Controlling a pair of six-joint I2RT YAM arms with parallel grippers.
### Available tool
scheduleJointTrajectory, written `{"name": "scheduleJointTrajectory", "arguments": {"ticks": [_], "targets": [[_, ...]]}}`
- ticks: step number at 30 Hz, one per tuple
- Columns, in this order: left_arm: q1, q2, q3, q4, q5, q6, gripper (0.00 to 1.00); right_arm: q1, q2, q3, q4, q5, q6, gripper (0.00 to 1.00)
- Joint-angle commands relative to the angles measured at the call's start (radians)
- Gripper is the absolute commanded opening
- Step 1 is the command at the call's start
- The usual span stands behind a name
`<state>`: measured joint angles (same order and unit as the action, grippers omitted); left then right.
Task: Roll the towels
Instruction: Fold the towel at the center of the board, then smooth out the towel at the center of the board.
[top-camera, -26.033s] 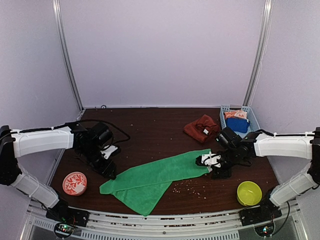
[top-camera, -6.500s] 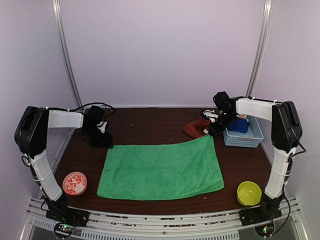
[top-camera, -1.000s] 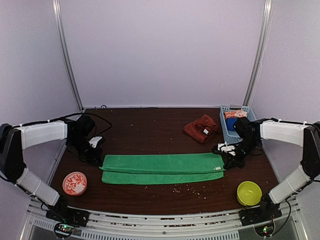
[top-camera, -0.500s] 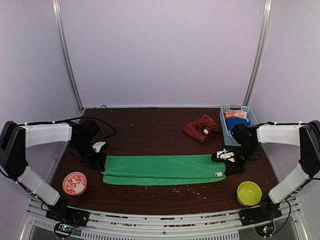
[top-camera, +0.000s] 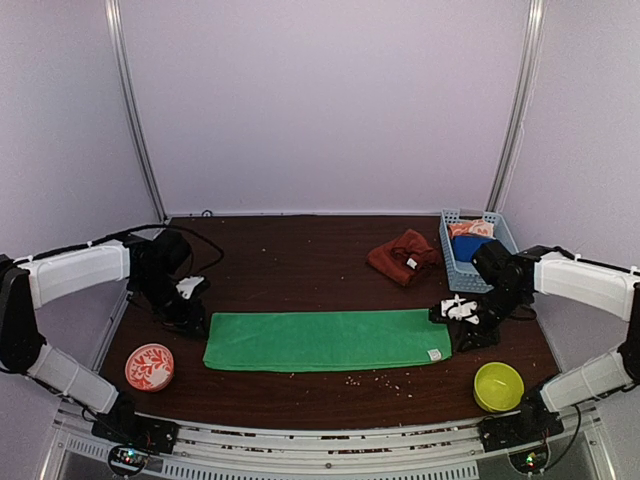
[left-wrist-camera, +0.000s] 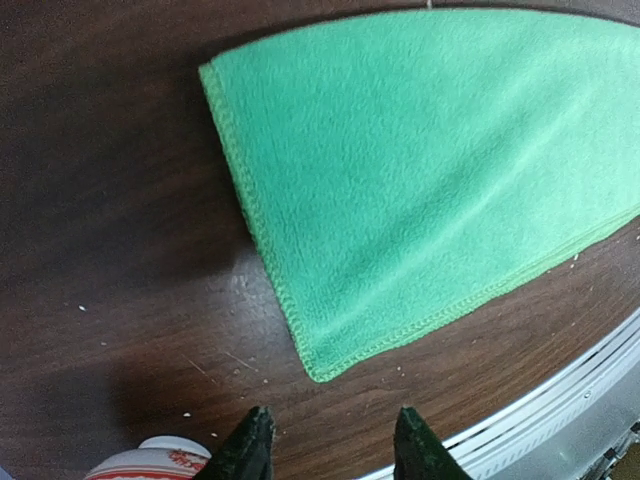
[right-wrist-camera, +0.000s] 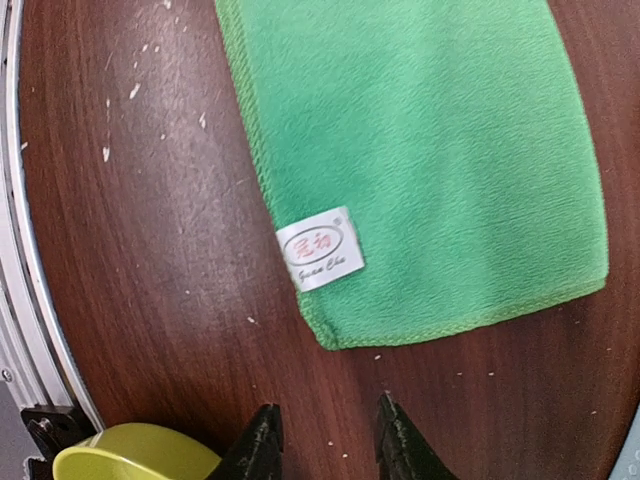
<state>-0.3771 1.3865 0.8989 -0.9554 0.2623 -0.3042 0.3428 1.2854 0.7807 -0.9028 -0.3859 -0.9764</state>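
- The green towel (top-camera: 325, 340) is seen folded into a long flat strip across the near middle of the counter (top-camera: 300, 255), not rolled.
- The left claw (left-wrist-camera: 330, 448) is held released just off the strip's left end, with nothing gripped between its fingers.
- The right claw (right-wrist-camera: 325, 440) is likewise released beside the right end, near the white label (right-wrist-camera: 320, 248).
- The rust-red towel (top-camera: 402, 256) is seen crumpled farther back, beside the blue basket (top-camera: 446, 248).

Green towel (top-camera: 325, 340), stepped fold to flush narrow band; left end effector (left-wrist-camera: 330, 455), right end effector (right-wrist-camera: 325, 440), jaws newly apart.
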Motion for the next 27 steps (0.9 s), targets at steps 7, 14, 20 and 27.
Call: {"name": "scheduleJointTrajectory", "arguments": {"ticks": [7, 14, 20, 27], "targets": [[-0.065, 0.229, 0.255, 0.098, -0.020, 0.019, 0.10, 0.066, 0.207, 0.218, 0.209, 0.035, 0.344, 0.25], [-0.074, 0.352, 0.264, 0.236, -0.133, -0.035, 0.00, 0.103, 0.353, 0.267, 0.336, 0.288, 0.519, 0.19], [-0.074, 0.446, 0.225, 0.288, -0.213, -0.060, 0.00, 0.104, 0.391, 0.269, 0.361, 0.401, 0.565, 0.11], [-0.072, 0.478, 0.211, 0.296, -0.339, -0.083, 0.00, 0.102, 0.472, 0.256, 0.391, 0.469, 0.569, 0.10]]}}
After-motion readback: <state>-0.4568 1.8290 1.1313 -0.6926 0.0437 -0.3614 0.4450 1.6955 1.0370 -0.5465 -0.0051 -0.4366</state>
